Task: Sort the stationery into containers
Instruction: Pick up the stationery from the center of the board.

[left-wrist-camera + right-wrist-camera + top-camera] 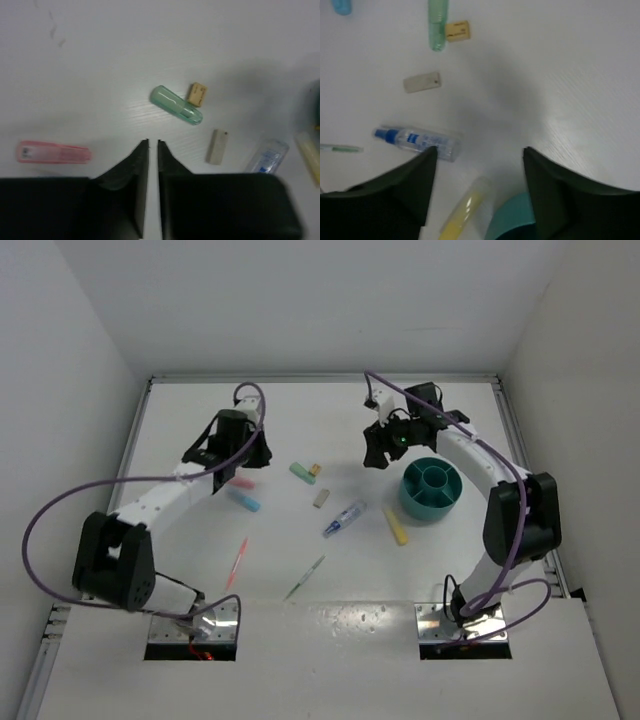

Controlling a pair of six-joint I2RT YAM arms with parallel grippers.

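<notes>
The teal cup (432, 490) with inner dividers stands right of centre. On the table lie a green marker (302, 472), a yellow eraser (314, 470), a grey eraser (321, 498), a blue-clear pen (343, 519), a yellow marker (396, 526), a pink marker (240, 482), a light blue marker (246, 501), a pink pen (236, 562) and a green pen (305, 578). My left gripper (153, 142) is shut and empty, between the pink marker (54, 152) and the green marker (177, 104). My right gripper (480, 150) is open and empty, above the yellow marker (465, 210) and the cup's rim (515, 222).
White walls enclose the table on the left, back and right. In the right wrist view the blue-clear pen (417, 141) lies by my left fingertip, with the grey eraser (422, 82) and the yellow eraser (457, 30) beyond it.
</notes>
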